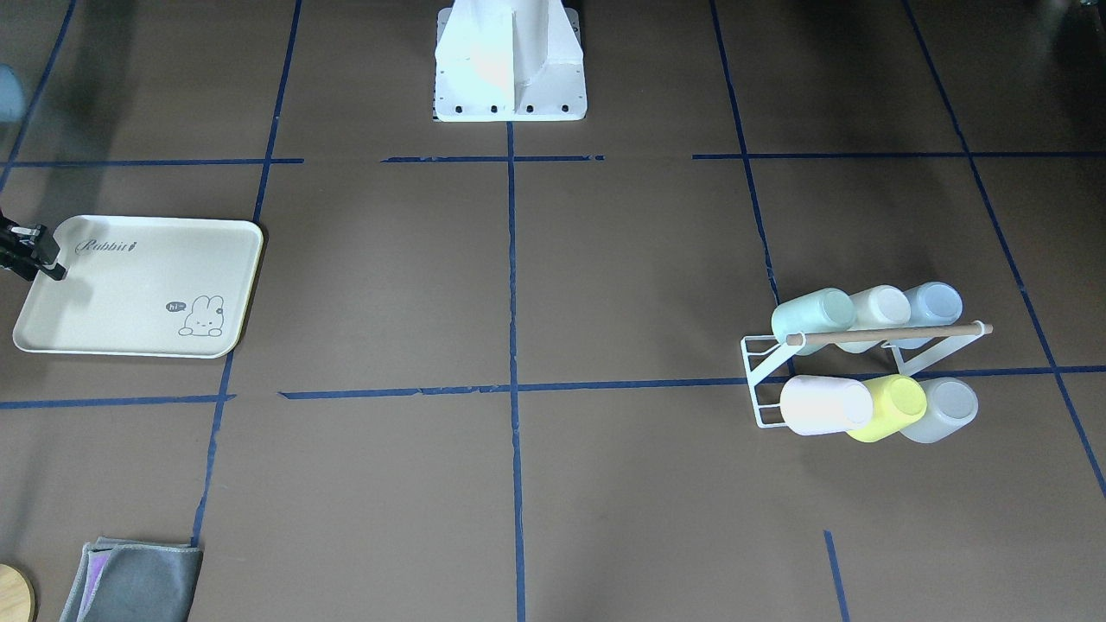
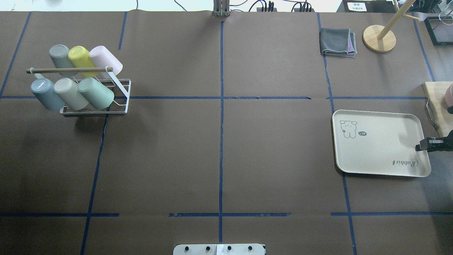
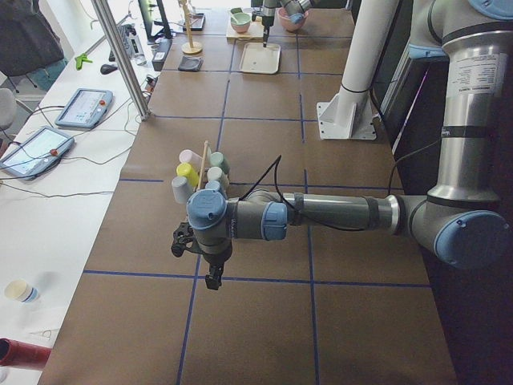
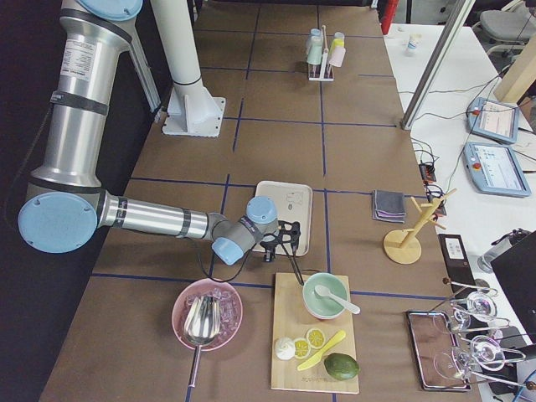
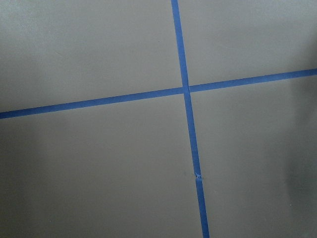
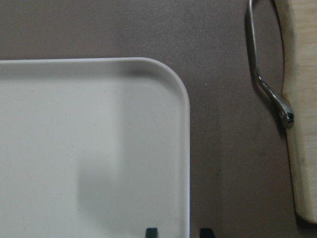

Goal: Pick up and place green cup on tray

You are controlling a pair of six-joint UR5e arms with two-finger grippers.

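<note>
The green cup [image 2: 95, 93] sits tilted on the white wire rack [image 2: 120, 95] on the robot's left side of the table. It is the end cup of the row nearer the robot, touching a cream cup [image 2: 70, 94] beside it. It probably leans that way because it is slid over a slanted prong, so it would likely have to be drawn off along its tilt. The tray [image 2: 382, 148] lies well apart on the robot's right, with nothing on it. The right gripper [image 2: 421, 146] hangs over the tray's outer edge, its fingers parted and holding nothing. The left gripper [image 3: 212, 277] hovers above bare taped table near the rack, the arm better placed to reach the cup. Whether its fingers are parted cannot be told.
</note>
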